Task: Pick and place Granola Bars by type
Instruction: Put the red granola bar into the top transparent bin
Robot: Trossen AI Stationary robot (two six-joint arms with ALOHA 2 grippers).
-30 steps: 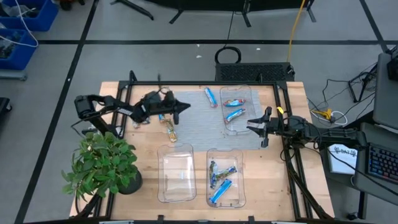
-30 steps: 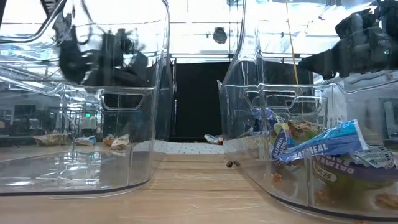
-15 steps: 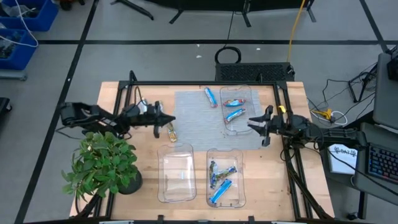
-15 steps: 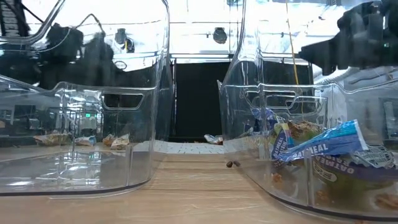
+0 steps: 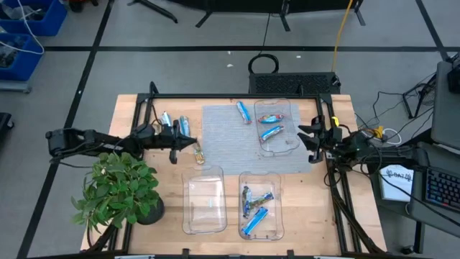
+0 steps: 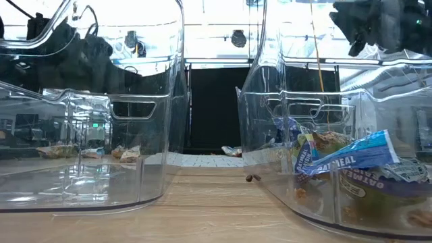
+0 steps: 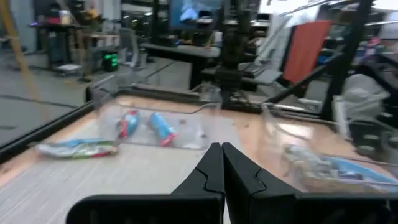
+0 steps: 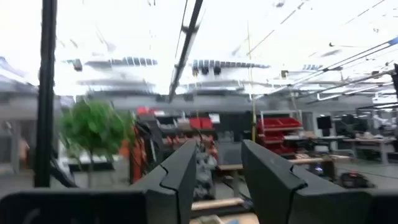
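Observation:
Wrapped granola bars lie in several places. One blue bar rests flat on the grey mat. Two bars lie in the far clear tray. Several bars fill the near right tray. A tan bar lies on the wood by the mat's left edge, with two more bars beyond it. My left gripper is shut and empty, left of the mat. My right gripper is open and empty, at the mat's right edge beside the far tray.
The near left tray holds no bars. A potted plant stands at the table's near left corner. A black frame runs along the far edge and both sides. The near trays reach the mat's near edge.
My left arm has drawn back from over the mat's left part toward the table's left edge, which uncovers two bars on the wood. My right gripper has pulled back a little toward the right edge. No bar has moved.

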